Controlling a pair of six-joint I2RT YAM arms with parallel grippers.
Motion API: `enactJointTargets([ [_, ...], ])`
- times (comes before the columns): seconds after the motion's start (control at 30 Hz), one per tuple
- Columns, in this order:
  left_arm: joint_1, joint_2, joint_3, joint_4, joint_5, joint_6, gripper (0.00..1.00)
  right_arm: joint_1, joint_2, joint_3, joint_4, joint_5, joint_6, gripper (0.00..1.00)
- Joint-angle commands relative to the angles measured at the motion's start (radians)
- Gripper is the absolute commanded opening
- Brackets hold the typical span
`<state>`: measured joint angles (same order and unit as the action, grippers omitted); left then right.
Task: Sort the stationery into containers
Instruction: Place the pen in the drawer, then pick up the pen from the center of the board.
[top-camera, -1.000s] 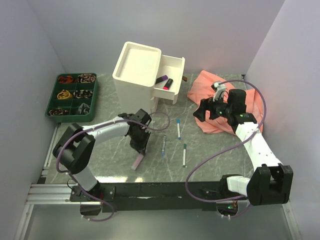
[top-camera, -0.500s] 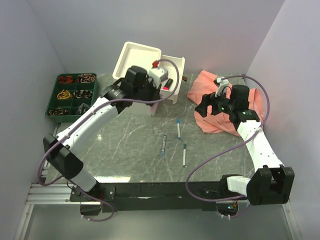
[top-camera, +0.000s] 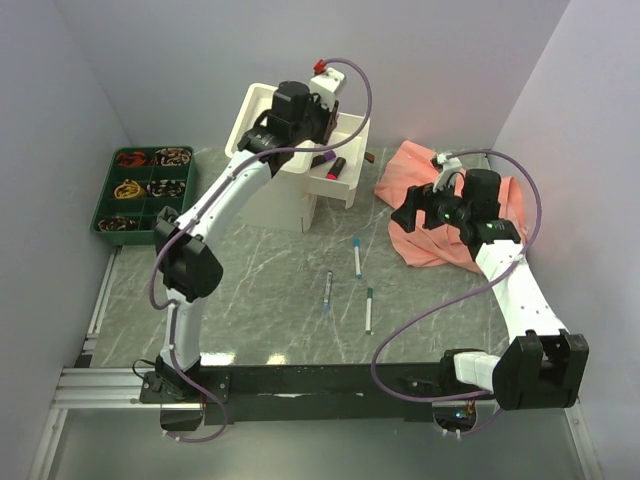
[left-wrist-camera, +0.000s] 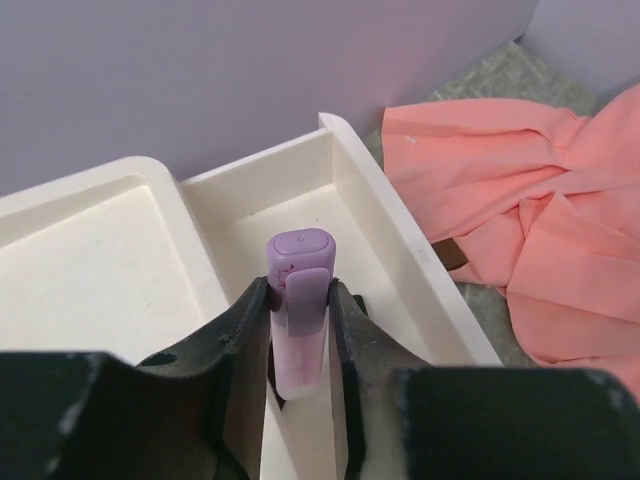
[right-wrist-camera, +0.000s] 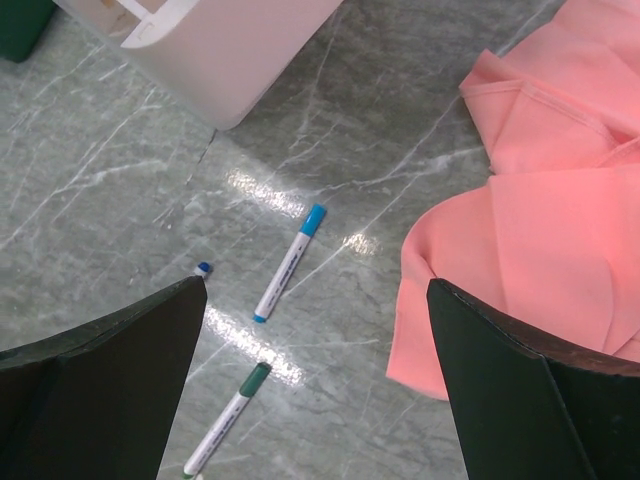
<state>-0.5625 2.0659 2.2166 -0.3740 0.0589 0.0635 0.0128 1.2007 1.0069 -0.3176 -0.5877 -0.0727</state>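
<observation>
My left gripper (left-wrist-camera: 298, 292) is opening to release a purple highlighter (left-wrist-camera: 300, 250), still upright between its fingers above the open top drawer (left-wrist-camera: 385, 255) of the cream-white cabinet (top-camera: 270, 130). In the top view the left gripper (top-camera: 302, 125) is over the cabinet's right edge. The drawer (top-camera: 352, 135) holds a purple highlighter (top-camera: 322, 158) and a red-and-black marker (top-camera: 335, 168). A blue-capped pen (right-wrist-camera: 290, 262), a green-capped pen (right-wrist-camera: 228, 418) and a third thin pen (top-camera: 328, 290) lie on the table. My right gripper (right-wrist-camera: 315, 370) is open and empty, hovering by the pink cloth's left edge.
A crumpled pink cloth (top-camera: 450, 200) lies at the back right under the right arm. A green compartment tray (top-camera: 145, 188) of small items sits at the back left. The cabinet's top is a shallow tray (left-wrist-camera: 90, 265).
My left arm has lifted the purple highlighter off the table and swung it up and back to above the open drawer. The right arm has barely moved.
</observation>
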Motion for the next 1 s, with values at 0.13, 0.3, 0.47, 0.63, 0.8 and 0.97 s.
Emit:
enactJointTargets([
  [0.13, -0.005, 0.01, 0.058, 0.086, -0.011, 0.002, 0.58, -0.002, 0.02, 0.001, 0.025, 0.021, 0.129, 1.0],
  [0.3, -0.004, -0.114, 0.026, 0.148, -0.017, 0.016, 0.73, 0.059, 0.088, -0.013, 0.0, 0.092, 0.189, 1.0],
  [0.47, 0.021, -0.294, -0.101, 0.168, -0.145, 0.064, 0.84, 0.268, 0.135, -0.037, -0.04, 0.219, 0.174, 1.0],
  [0.63, 0.13, -0.538, -0.375, 0.144, -0.241, 0.018, 0.89, 0.343, 0.212, -0.08, -0.037, 0.353, 0.312, 0.97],
  [0.8, 0.311, -0.801, -0.664, 0.22, -0.287, 0.056, 0.92, 0.348, 0.318, -0.041, -0.038, 0.46, 0.373, 0.85],
  [0.97, 0.45, -0.909, -0.833, 0.238, -0.303, 0.067, 0.93, 0.414, 0.381, -0.01, -0.006, 0.514, 0.361, 0.78],
])
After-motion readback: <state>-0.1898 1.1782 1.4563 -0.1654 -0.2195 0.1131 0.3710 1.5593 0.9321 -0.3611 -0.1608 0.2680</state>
